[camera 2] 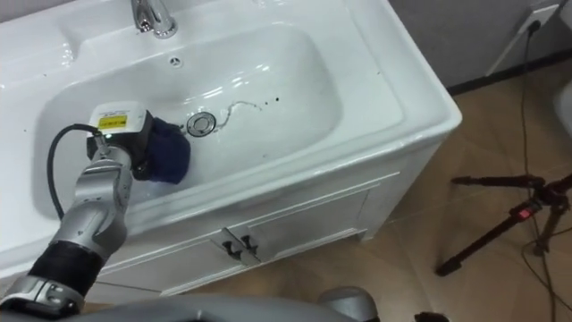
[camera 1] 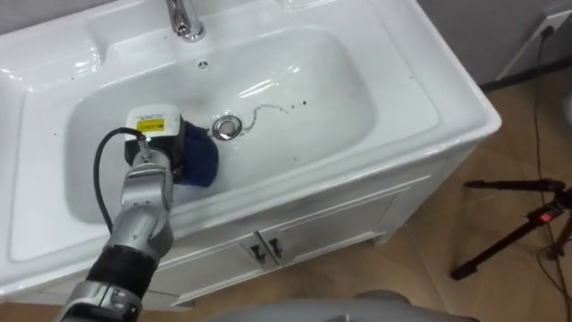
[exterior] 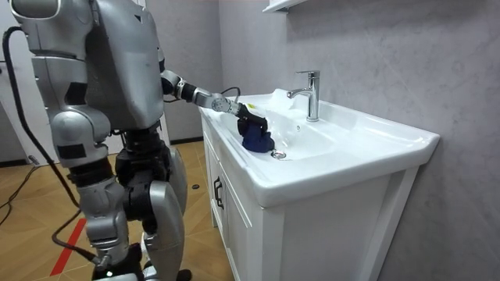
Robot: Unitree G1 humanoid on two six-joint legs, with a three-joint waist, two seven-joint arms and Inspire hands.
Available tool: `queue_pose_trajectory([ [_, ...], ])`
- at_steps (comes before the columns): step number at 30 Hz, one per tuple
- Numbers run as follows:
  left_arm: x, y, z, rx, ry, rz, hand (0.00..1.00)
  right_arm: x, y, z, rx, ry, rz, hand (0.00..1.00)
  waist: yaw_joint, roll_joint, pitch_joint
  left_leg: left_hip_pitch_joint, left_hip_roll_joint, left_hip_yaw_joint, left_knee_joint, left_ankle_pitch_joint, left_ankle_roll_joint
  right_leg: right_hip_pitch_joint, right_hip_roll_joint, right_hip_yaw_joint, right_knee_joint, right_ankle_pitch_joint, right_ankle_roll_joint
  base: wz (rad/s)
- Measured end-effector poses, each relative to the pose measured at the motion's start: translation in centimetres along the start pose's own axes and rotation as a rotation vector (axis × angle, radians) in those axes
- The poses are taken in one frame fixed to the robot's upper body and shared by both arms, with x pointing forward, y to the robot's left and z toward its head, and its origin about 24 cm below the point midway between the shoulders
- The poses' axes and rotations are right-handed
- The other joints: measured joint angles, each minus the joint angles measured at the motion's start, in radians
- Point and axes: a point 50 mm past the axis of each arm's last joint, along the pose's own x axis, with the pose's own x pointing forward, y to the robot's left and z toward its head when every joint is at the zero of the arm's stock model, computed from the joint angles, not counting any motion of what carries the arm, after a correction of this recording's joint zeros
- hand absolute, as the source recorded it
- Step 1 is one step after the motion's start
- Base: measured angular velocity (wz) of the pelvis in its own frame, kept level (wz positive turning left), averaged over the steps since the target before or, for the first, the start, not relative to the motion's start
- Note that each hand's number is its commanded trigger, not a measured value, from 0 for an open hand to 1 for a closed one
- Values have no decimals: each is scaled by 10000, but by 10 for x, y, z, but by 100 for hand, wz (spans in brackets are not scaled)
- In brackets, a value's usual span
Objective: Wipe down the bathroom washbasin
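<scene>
A white basin (camera 1: 420, 98) is set in a vanity top, with a chrome drain (camera 1: 227, 126) at its middle and a chrome faucet (camera 1: 185, 20) behind it. A dark blue cloth (camera 1: 201, 159) lies bunched on the basin floor just left of the drain. My left hand (camera 1: 154, 134) reaches down into the bowl and rests on the cloth, its dark fingers curled into the fabric. A thin water trail and a few dark specks (camera 1: 277, 108) lie right of the drain. In the room view I stand at the vanity's front, and my right hand (exterior: 112, 268) hangs low at my side.
Below the basin are white cabinet doors with two small handles (camera 1: 266, 250). A black tripod (camera 1: 527, 224) stands on the wooden floor to the right. A grey wall rises behind the faucet (exterior: 311, 94).
</scene>
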Motion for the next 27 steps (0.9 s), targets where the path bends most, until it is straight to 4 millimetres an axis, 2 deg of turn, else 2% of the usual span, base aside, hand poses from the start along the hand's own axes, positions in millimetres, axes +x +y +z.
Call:
queue_pose_trajectory([
  [8, 3, -6, 3, -972, 405, 125, 100, 0, 3, -4, -9, 386, 243, 0, -304, -123, -12, 186, 64, 732, -136, -3, -1, -260, 113, 742, 172, 103, 34, -28],
  [13, 4, -7, 1, -1399, 572, 277, 100, 0, 5, -5, -192, 448, 249, 0, -441, -162, -10, 262, 210, 1192, -239, -18, -25, -439, 304, 1172, 148, 258, -34, -31],
  [18, 6, -8, 2, -1722, 701, 362, 100, 0, 7, -9, -209, 544, 351, 0, -809, -173, -16, 358, 391, 1454, -261, -106, -139, -442, 500, 1368, 143, 337, -146, -15],
  [20, 11, -6, 6, -2117, 720, 333, 100, 0, 8, -17, -211, 760, 382, 0, -844, -147, -29, 375, 405, 1500, -259, -104, -142, -454, 526, 1455, 148, 343, -155, -7],
  [23, 15, -8, 3, -2755, 1040, 82, 100, 0, 9, -20, -244, 908, 502, 0, -970, -85, -44, 515, 449, 1768, -260, -130, -181, -433, 613, 1798, 154, 377, -165, -28],
  [25, 16, -8, 2, -3197, 1160, 39, 100, -1, 10, -26, -179, 1104, 607, 0, -1079, 2, -92, 532, 467, 1962, -272, -155, -210, -513, 660, 1989, 169, 405, -150, -29],
  [27, 17, -8, -1, -3502, 1284, 53, 100, -1, 9, -29, -19, 1258, 596, 0, -1177, 93, -92, 540, 479, 2114, -338, -156, -211, -623, 711, 2134, 187, 465, -138, -27],
])
